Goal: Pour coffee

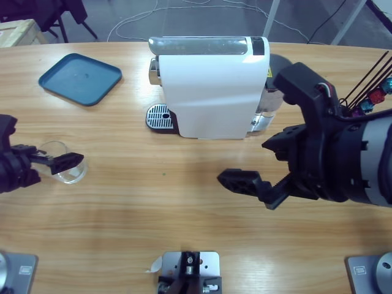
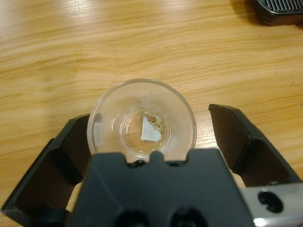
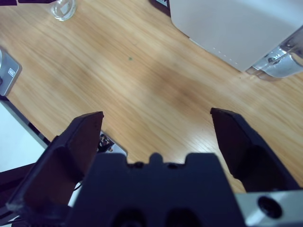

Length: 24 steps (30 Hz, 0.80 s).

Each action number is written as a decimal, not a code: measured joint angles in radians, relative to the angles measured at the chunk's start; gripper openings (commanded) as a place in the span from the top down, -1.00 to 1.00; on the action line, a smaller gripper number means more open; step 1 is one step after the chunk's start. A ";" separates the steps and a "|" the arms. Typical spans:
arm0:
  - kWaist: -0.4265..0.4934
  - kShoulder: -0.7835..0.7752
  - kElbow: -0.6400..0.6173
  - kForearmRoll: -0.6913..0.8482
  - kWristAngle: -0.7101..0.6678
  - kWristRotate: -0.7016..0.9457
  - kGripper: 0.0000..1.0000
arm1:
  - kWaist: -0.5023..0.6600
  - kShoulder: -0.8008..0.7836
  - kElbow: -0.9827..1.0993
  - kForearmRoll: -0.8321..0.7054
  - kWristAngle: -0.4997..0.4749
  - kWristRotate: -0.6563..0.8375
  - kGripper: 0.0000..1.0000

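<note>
We see the wooden surface (image 1: 184, 202) carrying a white coffee machine (image 1: 211, 92) at its far middle. Our right pincer (image 1: 260, 187) hovers released over bare wood before it. Our left pincer (image 2: 151, 137) stands released around an upright clear glass (image 2: 142, 120), a torn white label at its bottom.
</note>
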<state>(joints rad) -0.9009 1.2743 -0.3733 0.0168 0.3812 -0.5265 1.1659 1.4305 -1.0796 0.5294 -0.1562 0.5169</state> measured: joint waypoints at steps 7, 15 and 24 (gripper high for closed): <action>0.000 0.007 0.004 -0.004 0.009 0.000 -0.01 | 0.000 0.000 0.023 -0.013 0.000 0.019 -1.00; 0.000 0.007 0.009 -0.004 0.009 0.000 1.00 | 0.000 0.000 0.037 -0.025 0.000 0.020 -1.00; 0.019 -0.047 -0.021 -0.006 -0.091 0.258 1.00 | 0.001 -0.105 0.039 0.036 -0.029 -0.047 -1.00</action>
<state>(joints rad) -0.8818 1.2277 -0.3946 0.0105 0.2902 -0.2685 1.1666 1.3257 -1.0409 0.5655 -0.1849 0.4702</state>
